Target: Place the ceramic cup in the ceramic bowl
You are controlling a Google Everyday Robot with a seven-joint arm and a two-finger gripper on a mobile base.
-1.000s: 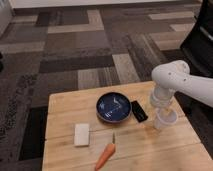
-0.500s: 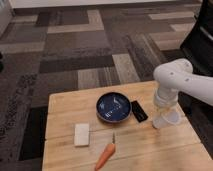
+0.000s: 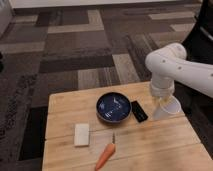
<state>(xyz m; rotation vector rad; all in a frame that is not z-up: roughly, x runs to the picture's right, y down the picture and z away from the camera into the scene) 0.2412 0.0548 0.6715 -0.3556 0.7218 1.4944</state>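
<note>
Bent arm (image 3: 176, 64), jaws gripping ceramic cup (image 3: 169, 109) beside bowl (image 3: 101, 111).

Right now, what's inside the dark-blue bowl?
Only faint white marks show inside the ceramic bowl; no object lies in it, and nothing covers its inside. The ceramic cup sits apart beside it, its mouth hidden by the gripper at its top.

A high camera looks down on the table (image 3: 65, 106), gripper (image 3: 163, 101) at right.

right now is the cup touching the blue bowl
Apart: the camera view shows a black object lying between cup and bowl, with the pincer at the cup's top.
</note>
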